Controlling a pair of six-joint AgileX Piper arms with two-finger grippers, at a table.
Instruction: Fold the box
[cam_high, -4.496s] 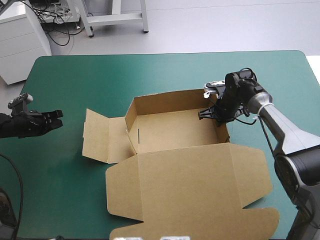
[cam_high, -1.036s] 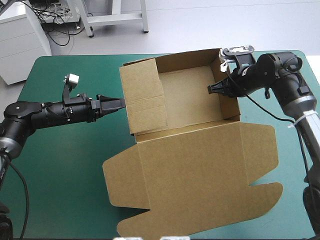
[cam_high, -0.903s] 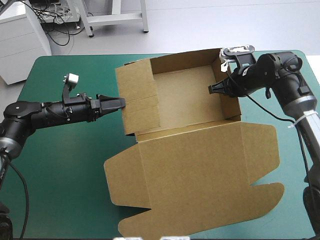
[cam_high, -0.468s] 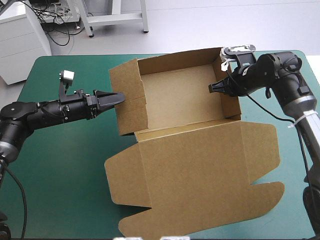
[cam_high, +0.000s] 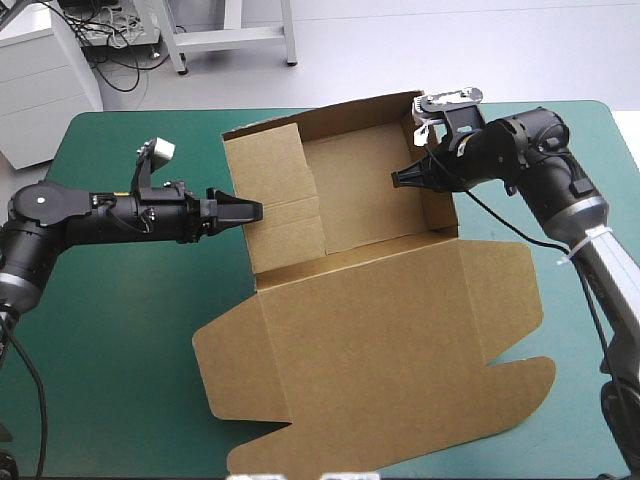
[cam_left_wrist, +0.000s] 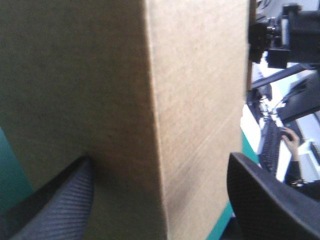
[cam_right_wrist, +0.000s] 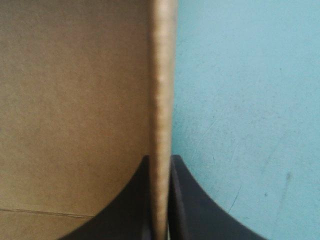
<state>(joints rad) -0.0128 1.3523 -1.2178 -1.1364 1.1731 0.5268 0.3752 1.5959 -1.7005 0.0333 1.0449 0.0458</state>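
**Right gripper pinched on the box wall, left gripper open at the other side**

My right gripper (cam_high: 403, 178) is clamped on the box (cam_high: 370, 330). In the right wrist view the thin upper edge of the board runs straight out from between my two black fingers (cam_right_wrist: 186, 200), which are all but closed, with only the sheet between them. To one side of that edge is the brown inner face of the box (cam_right_wrist: 75, 100). To the other side is the teal-green cover (cam_right_wrist: 240, 100).

My left gripper (cam_high: 245, 212) is spread wide. In the left wrist view its fingers (cam_left_wrist: 55, 210) stand far apart. The left wall (cam_left_wrist: 125, 90) fills the space ahead of them and between them, with a crease running along it. I cannot tell whether either finger is pressing on the board. From above, the tip of this gripper lies over that left wall (cam_high: 275, 195), about halfway along it.

The box is held up over the middle of the table (cam_high: 130, 330), a little toward the far edge. It is an open tray with its walls raised. The right wall (cam_high: 437, 200), the one I am holding, stands upright. The lid (cam_high: 400, 390) slopes down from the box toward the near edge, with its side flaps spread out. All the board I can see is plain brown.
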